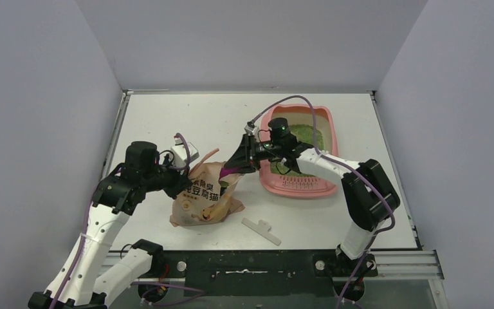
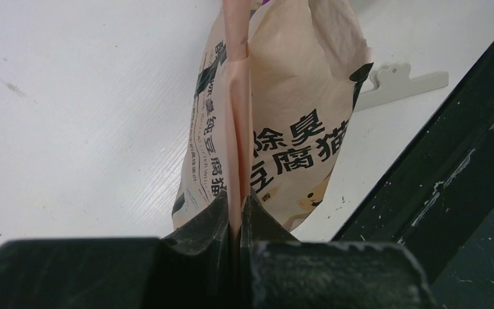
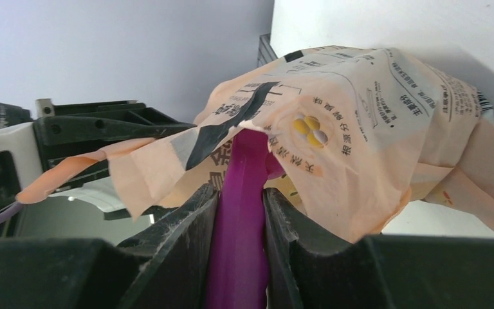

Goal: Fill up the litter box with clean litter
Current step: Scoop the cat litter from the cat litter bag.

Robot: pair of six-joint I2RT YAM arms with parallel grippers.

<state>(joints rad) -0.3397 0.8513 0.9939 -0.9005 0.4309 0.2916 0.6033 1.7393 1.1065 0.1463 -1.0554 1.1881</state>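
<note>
A white table (image 1: pixel 167 116) is seen from above, with two robot arms mounted at its near edge. The litter box (image 1: pixel 332 138), a pink tray with rounded corners, lies flat on the right half of the table towards the back, its slotted strip at the near end. Green litter (image 1: pixel 310 134) covers the far part of its floor, and the right arm reaches across the near left part, hiding some of it. Just left of the box, near the middle of the table, stands a crumpled peach-coloured bag (image 1: pixel 207 199) printed with black Chinese characters, its open mouth turned up and to the right. The left tool (image 2: pixel 237 206) comes in from the left with its fingers pressed together on a folded edge of the bag, pinching the thin paper between them. The right tool (image 3: pixel 240 193) sits between the box and the bag, at the bag's mouth, and grips the handle of a magenta scoop (image 3: pixel 241 257) on both sides. The handle runs up under the bag's torn lip, so the scoop's bowl is hidden inside. A white clip (image 1: pixel 261 230) lies flat on the table, just in front of the bag.
</note>
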